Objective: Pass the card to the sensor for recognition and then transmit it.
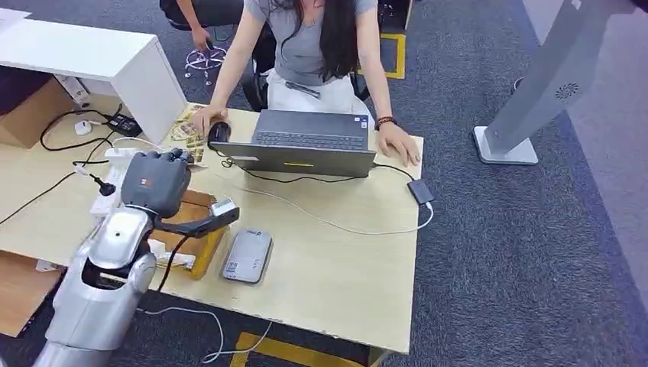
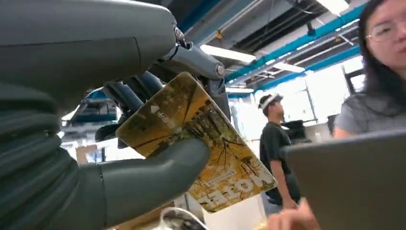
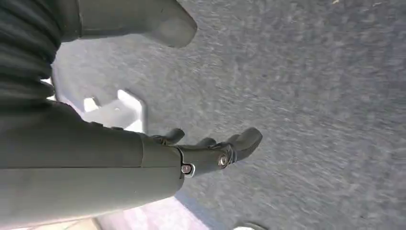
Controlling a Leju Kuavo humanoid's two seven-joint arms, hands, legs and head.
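My left hand (image 1: 157, 182) is raised over the left part of the wooden table (image 1: 336, 260). It holds a yellow patterned card (image 2: 201, 143), pinched between the thumb (image 2: 158, 167) and the dark fingers; the word HOTEL is printed on it. The card's far end (image 1: 188, 136) sticks out past the hand toward the person's hand. A flat grey sensor pad (image 1: 247, 255) lies on the table to the right of and nearer than my left hand. My right hand (image 3: 210, 153) hangs over grey carpet with its fingers apart and nothing in it.
A person (image 1: 313, 46) sits behind an open laptop (image 1: 306, 143), one hand by a black mouse (image 1: 219, 132), the other on the table. Cables, a power strip (image 1: 115, 157) and a cardboard box (image 1: 195, 229) crowd the left. A grey stand (image 1: 535, 92) rises at the right.
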